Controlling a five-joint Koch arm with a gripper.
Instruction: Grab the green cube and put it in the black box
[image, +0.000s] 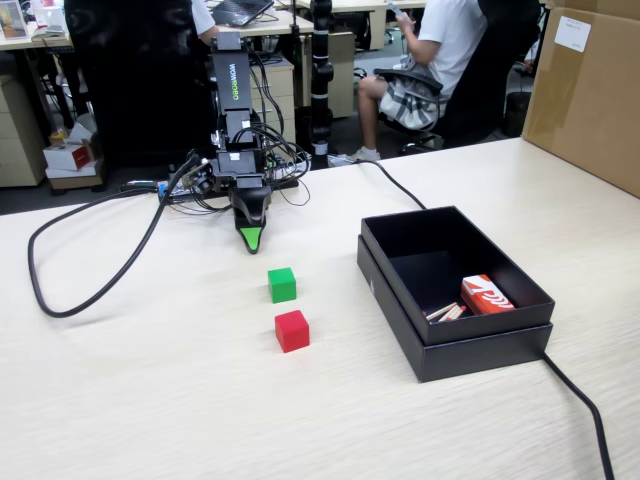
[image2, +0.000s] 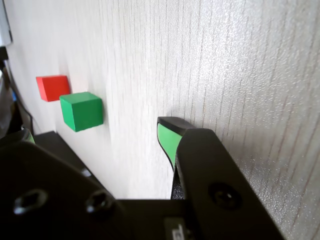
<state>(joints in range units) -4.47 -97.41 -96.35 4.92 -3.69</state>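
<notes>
green-tipped and black-bodied, the pincer (image: 251, 240) points straight down at the pale wood-grain surface (image: 150, 380), its tip right at the tabletop, nothing between the jaws. in the wrist view the pincer (image2: 100, 135) shows one green-faced finger (image2: 166, 139) clear on the right and only a sliver of green at the far left edge, with bare surface between them, so the jaws stand spread apart.

just in front of the tip in the fixed view sits the small bright green cube (image: 282, 284), flat on the surface, near the pincer but not touching it. the wrist view has that green cube (image2: 81, 111) off to the left of the visible finger, well outside the jaws. right in front of it, a small red cube (image: 292, 330) of the same size, close beside the green one with a narrow gap; in the wrist view the red cube (image2: 53, 87) peeks out above and left.

over on the right of the fixed view, well apart from both cubes, the large shallow matte black box (image: 400, 285) lies nested in its lid, an orange-and-white carton (image: 486, 296) in its near right corner. a black cable (image: 70, 295) loops across the surface on the left.
</notes>
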